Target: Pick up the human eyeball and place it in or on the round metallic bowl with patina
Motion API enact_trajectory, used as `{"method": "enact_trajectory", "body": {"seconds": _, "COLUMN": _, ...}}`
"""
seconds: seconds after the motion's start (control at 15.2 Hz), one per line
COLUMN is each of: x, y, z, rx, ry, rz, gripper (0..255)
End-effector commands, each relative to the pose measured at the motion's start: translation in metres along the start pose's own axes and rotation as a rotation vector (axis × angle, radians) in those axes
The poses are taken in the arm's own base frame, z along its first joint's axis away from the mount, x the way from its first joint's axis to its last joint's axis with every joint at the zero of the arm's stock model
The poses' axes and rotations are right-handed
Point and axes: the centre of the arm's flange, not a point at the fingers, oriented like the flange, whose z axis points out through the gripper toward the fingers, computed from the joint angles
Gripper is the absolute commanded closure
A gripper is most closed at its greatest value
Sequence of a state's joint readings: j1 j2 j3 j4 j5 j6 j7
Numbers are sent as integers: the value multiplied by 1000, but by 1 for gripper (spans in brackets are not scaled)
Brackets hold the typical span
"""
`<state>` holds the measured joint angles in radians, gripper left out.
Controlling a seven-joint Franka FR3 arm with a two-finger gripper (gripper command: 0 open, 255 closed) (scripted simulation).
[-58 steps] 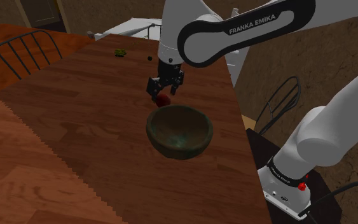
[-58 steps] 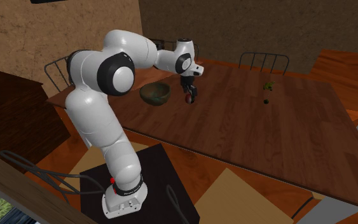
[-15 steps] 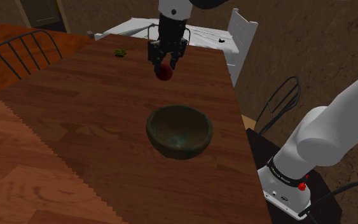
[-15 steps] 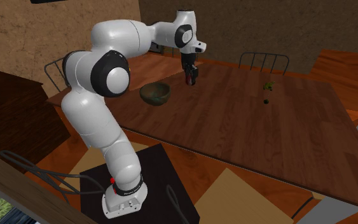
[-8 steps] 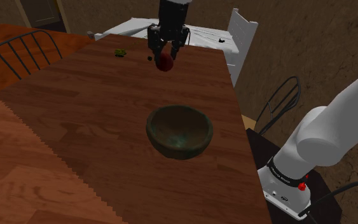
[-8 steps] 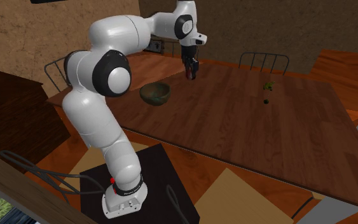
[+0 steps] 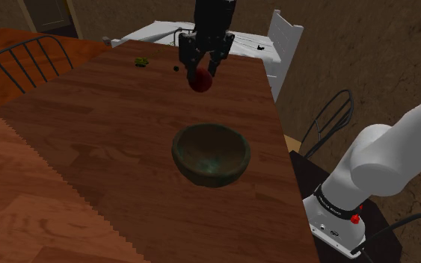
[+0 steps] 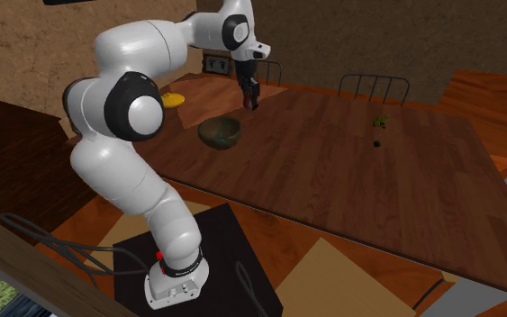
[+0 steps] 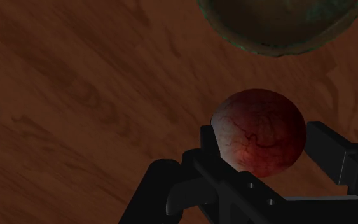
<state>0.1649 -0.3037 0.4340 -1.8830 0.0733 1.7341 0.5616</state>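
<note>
My black gripper is shut on the dark red, veined eyeball, held in the air above the wooden table. In the wrist view the eyeball sits clasped between the two black fingers, with the bowl's rim just beyond it. The round greenish-brown bowl with patina stands on the table below and nearer than the gripper in the shoulder view. In the second exterior view the gripper hangs above and just right of the bowl.
A small green thing and a small dark ball lie at the table's far end. Metal chairs stand around the table. White furniture stands beyond the far end. The table's edge runs close to the bowl on the stand's side.
The arm has lifted the eyeball high over the table, then carried it a little toward the bowl. The grip has stayed shut on the eyeball.
</note>
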Motion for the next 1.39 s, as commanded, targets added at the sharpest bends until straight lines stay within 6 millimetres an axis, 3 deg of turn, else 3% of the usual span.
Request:
{"method": "enact_trajectory", "body": {"seconds": 0.0, "x": -24, "y": -12, "z": -5, "rx": 0, "ry": 0, "rz": 1, "gripper": 255}}
{"method": "enact_trajectory", "body": {"seconds": 0.46, "x": -108, "y": -54, "z": -24, "rx": 0, "ry": 0, "rz": 1, "gripper": 255}}
{"method": "enact_trajectory", "body": {"seconds": 1.32, "x": -118, "y": -52, "z": 44, "rx": 0, "ry": 0, "rz": 1, "gripper": 255}}
